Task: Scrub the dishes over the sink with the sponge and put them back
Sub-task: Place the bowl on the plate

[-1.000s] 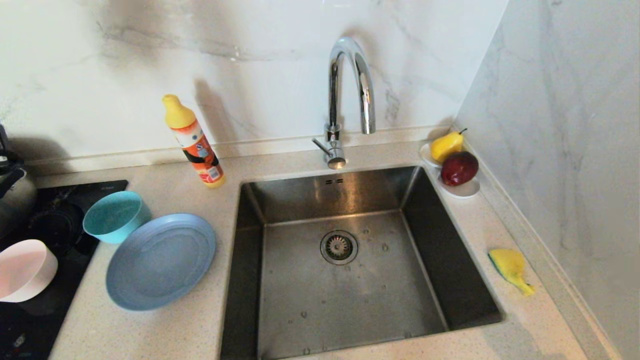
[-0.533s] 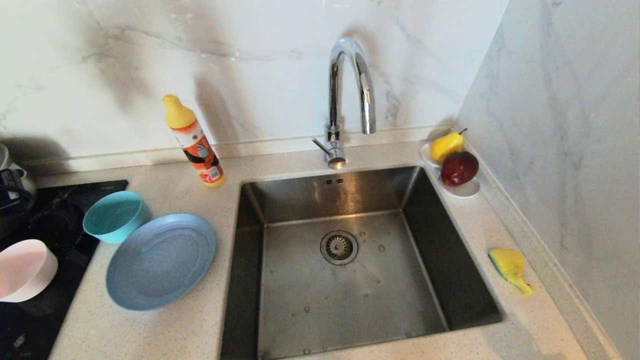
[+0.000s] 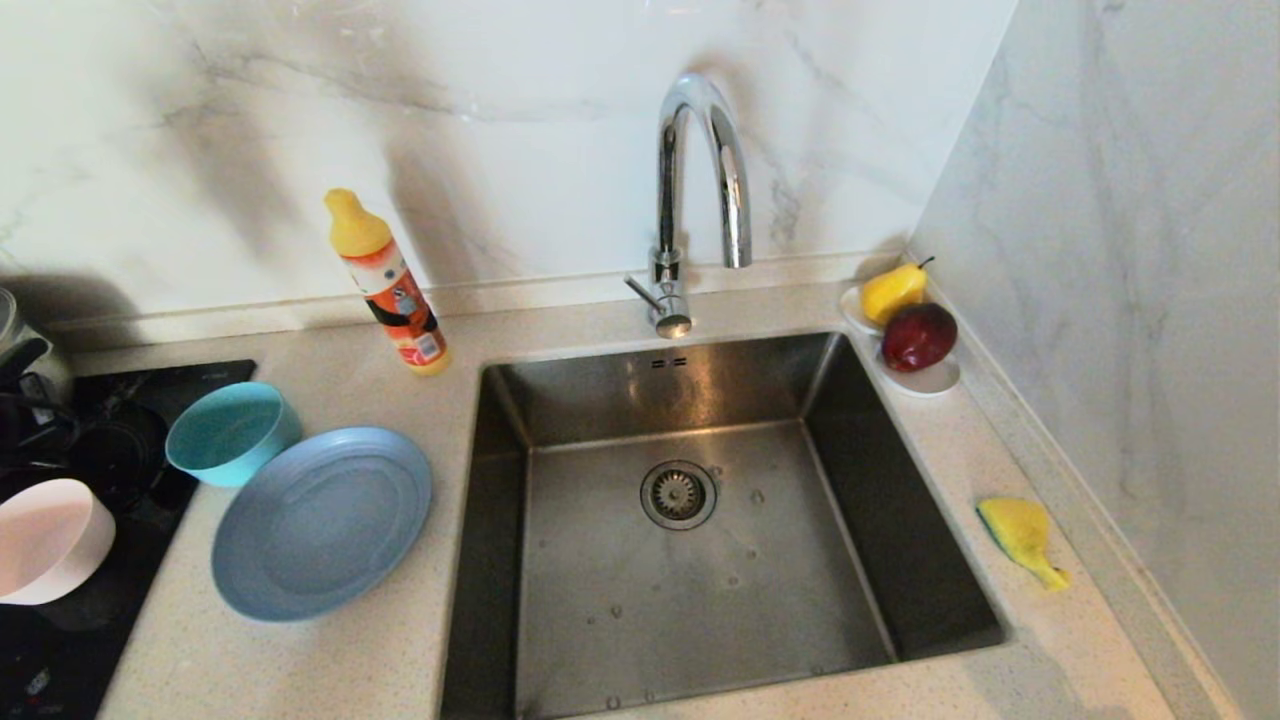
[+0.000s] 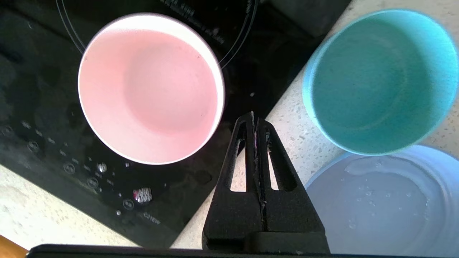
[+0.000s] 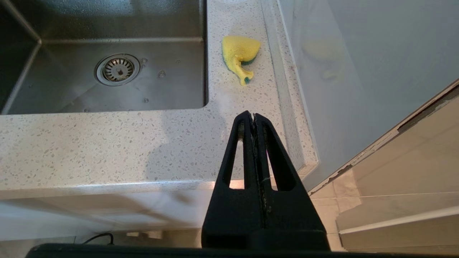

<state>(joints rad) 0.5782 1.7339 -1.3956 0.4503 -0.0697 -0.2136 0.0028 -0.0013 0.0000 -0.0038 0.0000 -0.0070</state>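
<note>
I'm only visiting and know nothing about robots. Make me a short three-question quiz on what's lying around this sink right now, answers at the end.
1. True or false: the sponge lies inside the sink.
2. Which dish stands on the black cooktop? A) pink bowl B) teal bowl C) blue plate
3. Fill in: on the white saucer in the back corner sit a yellow pear and a red ____.

Key
1. False: it lies on the counter to the right of the sink, near the wall.
2. A. The teal bowl and blue plate are on the counter.
3. apple.
</note>
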